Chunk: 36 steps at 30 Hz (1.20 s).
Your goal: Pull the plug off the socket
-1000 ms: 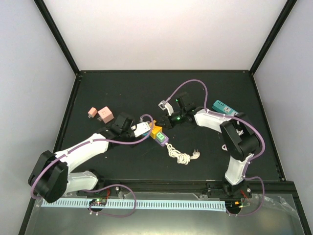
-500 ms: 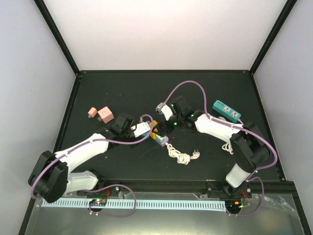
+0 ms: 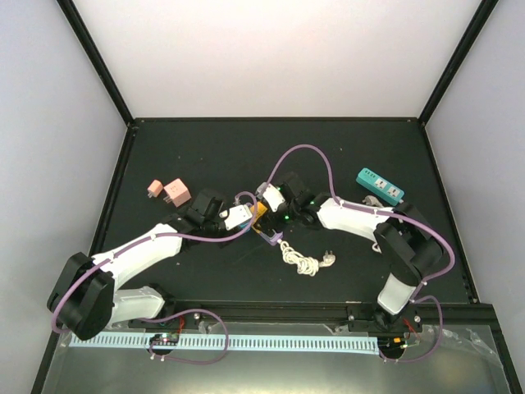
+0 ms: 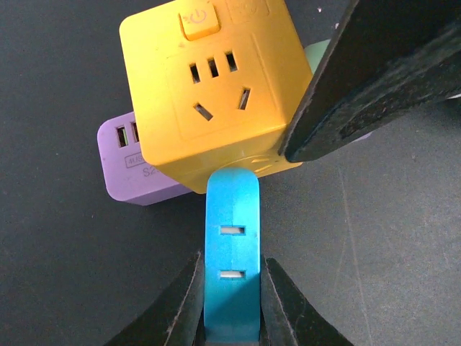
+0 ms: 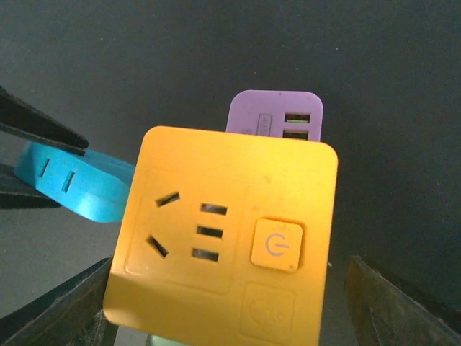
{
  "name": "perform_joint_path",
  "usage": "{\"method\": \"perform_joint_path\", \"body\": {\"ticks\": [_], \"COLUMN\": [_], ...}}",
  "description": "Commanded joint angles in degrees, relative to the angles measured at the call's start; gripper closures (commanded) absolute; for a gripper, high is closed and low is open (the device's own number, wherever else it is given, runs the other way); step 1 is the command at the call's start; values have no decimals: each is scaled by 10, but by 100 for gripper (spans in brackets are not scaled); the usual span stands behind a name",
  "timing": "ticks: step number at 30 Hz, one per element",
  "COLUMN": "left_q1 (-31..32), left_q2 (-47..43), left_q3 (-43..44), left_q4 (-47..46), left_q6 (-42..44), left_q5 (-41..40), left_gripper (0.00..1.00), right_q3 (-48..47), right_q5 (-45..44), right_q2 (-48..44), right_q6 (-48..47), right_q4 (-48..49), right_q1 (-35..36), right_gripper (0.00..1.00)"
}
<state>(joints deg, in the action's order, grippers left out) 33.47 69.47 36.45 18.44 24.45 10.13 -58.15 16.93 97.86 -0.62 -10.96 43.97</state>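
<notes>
Well, my left hand (image 4: 232, 290) is pinching the blue plug (image 4: 232, 245) tight, one finger on each flat side. The plug sticks out of the low side of the yellow cube socket (image 4: 209, 79), which sits in the middle of the desk (image 3: 205, 156), between my two arms. A purple power strip with USB ports lies under the cube.

My right hand (image 5: 225, 310) is spread wide, with the cube down between its fingers. I see a small gap on one side, so I think it is not squeezing yet.

I guess the plug is hard, smooth and light, but it sits snug in its holes. The cube looks light too, so it would just slide along if I pulled now. I think the right hand should press on two flat sides of the cube, away from the button. Then the left hand can pull the plug straight out, not at a slant.
</notes>
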Motion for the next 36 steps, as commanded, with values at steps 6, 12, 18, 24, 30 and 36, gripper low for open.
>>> {"method": "perform_joint_path", "body": {"ticks": [6, 12, 18, 24, 30, 36], "left_q1": [4, 4, 4, 4, 4, 3], "left_q2": [12, 7, -10, -20, -31, -42], "left_q3": [2, 1, -8, -10, -18, -24], "left_q4": [30, 38, 48, 58, 62, 66], "left_q6": [5, 7, 11, 15, 24, 28], "left_q5": [5, 2, -1, -9, -21, -30], "left_gripper": [98, 99, 98, 98, 98, 98], "right_q3": [-5, 7, 15, 14, 21, 25], "right_q5": [-37, -72, -92, -116, -135, -152], "right_q2": [26, 31, 42, 60, 63, 63], "right_q6": [3, 10, 10, 19, 23, 24], "right_q4": [63, 72, 74, 72, 75, 79], "right_q1": [4, 4, 4, -7, -29, -35], "right_gripper": [26, 41, 50, 61, 67, 72]}}
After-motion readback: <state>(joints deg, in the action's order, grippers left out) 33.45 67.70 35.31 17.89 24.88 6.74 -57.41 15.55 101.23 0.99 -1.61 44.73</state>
